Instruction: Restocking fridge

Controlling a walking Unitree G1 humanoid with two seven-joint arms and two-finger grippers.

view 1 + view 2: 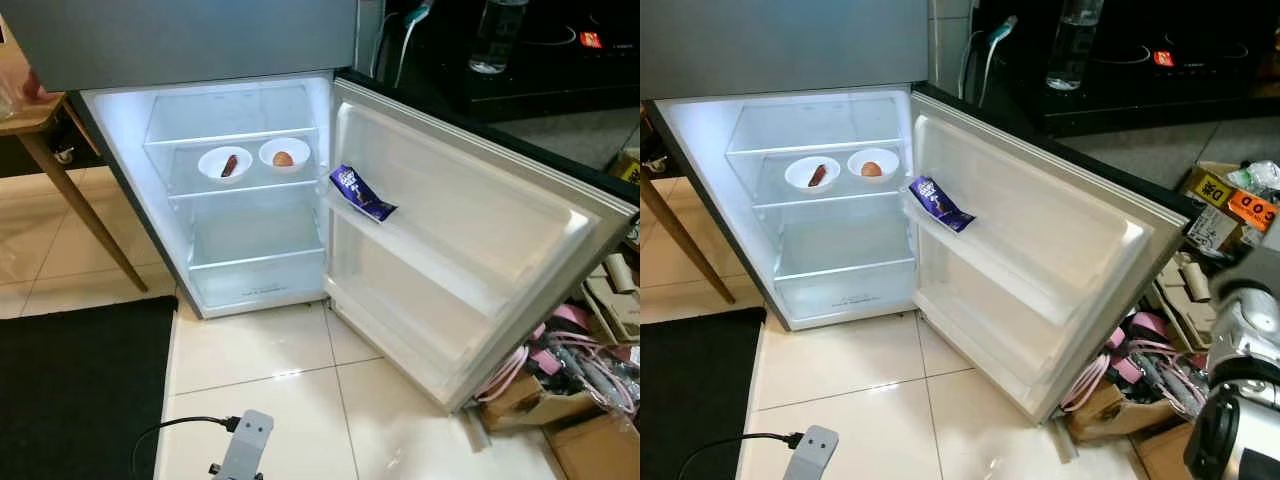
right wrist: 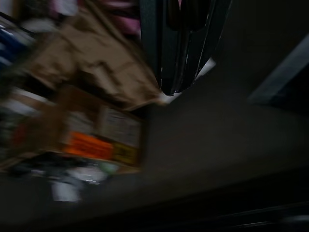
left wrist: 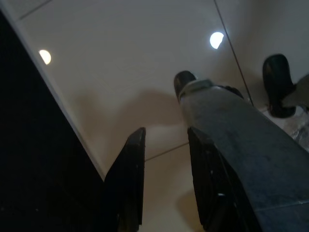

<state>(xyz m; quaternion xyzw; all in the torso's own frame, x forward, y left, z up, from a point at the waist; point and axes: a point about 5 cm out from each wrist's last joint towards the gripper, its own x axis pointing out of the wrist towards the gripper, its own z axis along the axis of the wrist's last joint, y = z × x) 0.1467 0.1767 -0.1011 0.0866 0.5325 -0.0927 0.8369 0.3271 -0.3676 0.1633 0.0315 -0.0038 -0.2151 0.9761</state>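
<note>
Open white fridge stands ahead; left pincer hangs released, empty, floorward. Right pincer's state cannot be told.

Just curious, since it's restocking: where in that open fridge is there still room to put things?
The top shelf above the two bowls looks bare, as does the bottom shelf and the lower door rack. The upper door rack is free right of the purple packet. The bowls' shelf is the crowded one.
</note>
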